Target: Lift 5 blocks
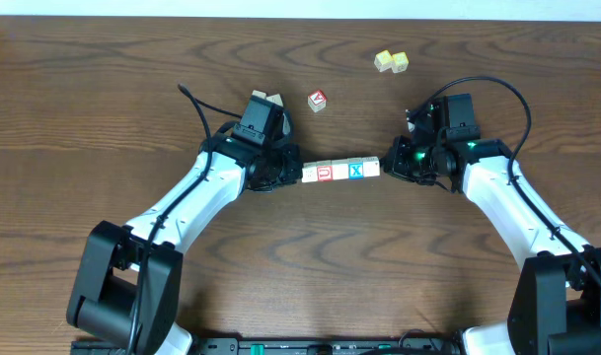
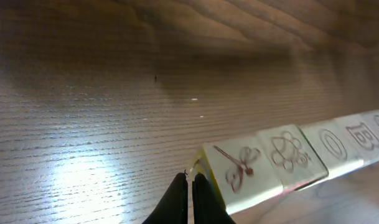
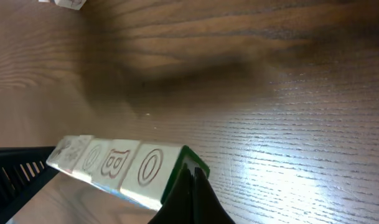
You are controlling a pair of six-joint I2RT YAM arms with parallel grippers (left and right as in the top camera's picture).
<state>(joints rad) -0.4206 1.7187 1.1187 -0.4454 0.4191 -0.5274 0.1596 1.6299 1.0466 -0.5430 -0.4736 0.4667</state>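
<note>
The blocks (image 1: pixel 341 171) form one straight row of small printed cubes, end to end, between my two grippers. My left gripper (image 1: pixel 298 176) is shut and its tip presses the row's left end; my right gripper (image 1: pixel 384 166) is shut and presses the right end. In the left wrist view the shut fingertips (image 2: pixel 190 177) meet a yellow-edged end cube of the blocks (image 2: pixel 282 158). In the right wrist view my gripper (image 3: pixel 194 171) touches the green end face of the blocks (image 3: pixel 114 163). The row's shadow lies apart on the wood, so it hangs above the table.
A red-topped cube (image 1: pixel 318 100) lies behind the row. A pale yellow-green pair of cubes (image 1: pixel 391 62) sits at the back right. White cubes (image 1: pixel 270 99) peek out behind the left wrist. Both arms reach in from the front corners.
</note>
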